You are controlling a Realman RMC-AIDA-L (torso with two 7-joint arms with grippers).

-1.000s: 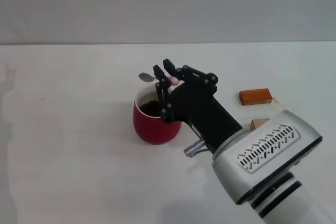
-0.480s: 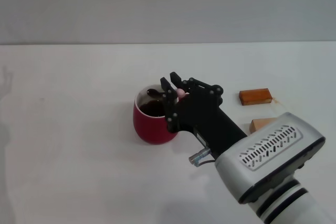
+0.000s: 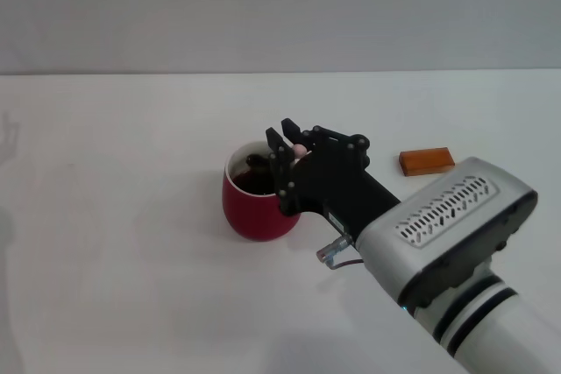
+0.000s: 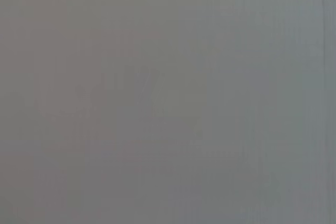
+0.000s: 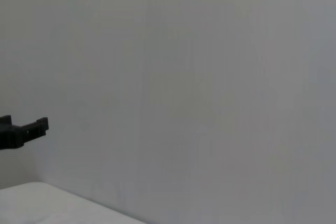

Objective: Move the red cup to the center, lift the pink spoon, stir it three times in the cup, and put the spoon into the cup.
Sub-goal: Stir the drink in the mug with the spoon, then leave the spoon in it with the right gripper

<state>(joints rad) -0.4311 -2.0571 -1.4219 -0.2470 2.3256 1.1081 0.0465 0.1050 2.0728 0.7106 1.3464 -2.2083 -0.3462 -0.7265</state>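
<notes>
Item one, the red cup [image 3: 256, 201]: I am seeing it standing upright on the white table [image 3: 123, 216], directly under and slightly ahead of my right gripper [image 3: 287, 141], dark liquid showing inside its white wall. Item two, the pink spoon [image 3: 299, 151]: only a pale pink nub of handle is showing between the black fingers, and a dark shape just ahead of them, over the liquid, is probably its bowl dipping into the cup, though I cannot make it out for certain. Item three, the right gripper: it is pinching the spoon handle, fingers pressed onto it from both sides, hanging over the cup's near-right rim. Step in hand, as I am judging it: the stirring, with the spoon down in the cup; I am not able to tell which turn this is. The next move is calling for small circles kept inside the rim, so the fingers are not knocking the wall or tipping the cup, then a release once the spoon is resting inside. Arm pose: the right arm is reaching forward and leftward from the lower right, forearm sloping down, wrist angled towards the cup. Item four, an orange block [image 3: 427, 160]: lying well off to the gripper's right. The left gripper is probably what is showing, black, at the left edge of the right wrist view.
</notes>
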